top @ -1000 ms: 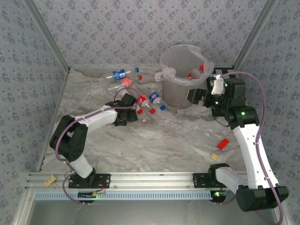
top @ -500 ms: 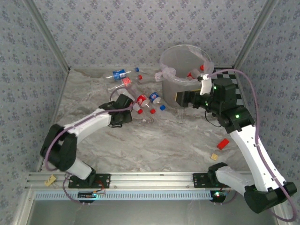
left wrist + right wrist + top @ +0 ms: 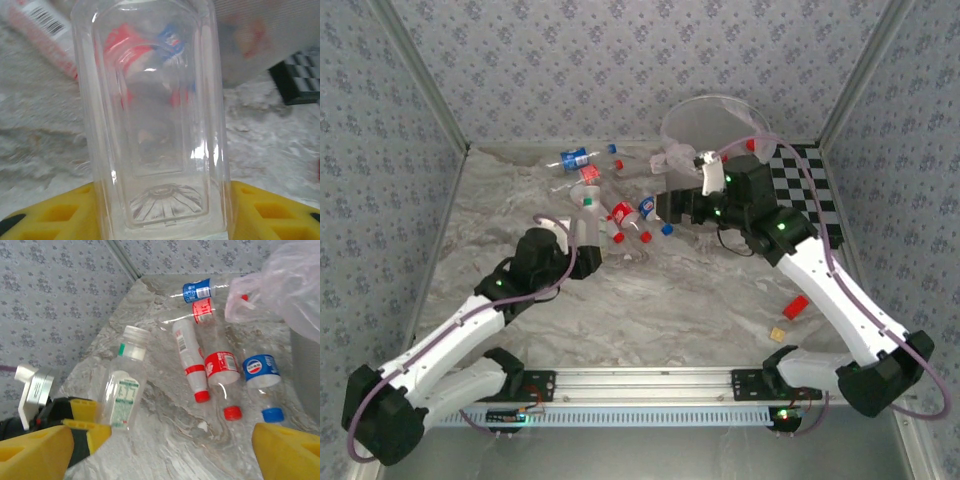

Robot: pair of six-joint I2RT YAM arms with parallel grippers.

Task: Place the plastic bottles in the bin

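Observation:
My left gripper [image 3: 162, 212] is shut on the base of a clear plastic bottle [image 3: 155, 115], its yellow fingers [image 3: 270, 210] pressed against both sides. In the top view this bottle [image 3: 588, 215] has a white cap and a green-white label, and stands tilted above the table in the left gripper [image 3: 584, 247]. My right gripper [image 3: 160, 455] is open and empty, hovering over several lying bottles: two red-capped [image 3: 189, 360], one blue-labelled [image 3: 262, 375]. From above, the right gripper [image 3: 662, 208] sits just left of the bin [image 3: 715, 125], whose liner bag [image 3: 280, 285] hangs over the rim.
More bottles lie at the back, one blue-labelled [image 3: 575, 158] and one red-labelled [image 3: 590, 175]. A black-and-white checkerboard [image 3: 810, 185] lies right of the bin. A red block [image 3: 795, 306] and a yellow block [image 3: 778, 334] rest near the right arm. Patterned walls close in the table.
My left gripper closed on the white-capped bottle and moved mostly upward, raising it. My right gripper swung left from the bin's front to above the bottle cluster.

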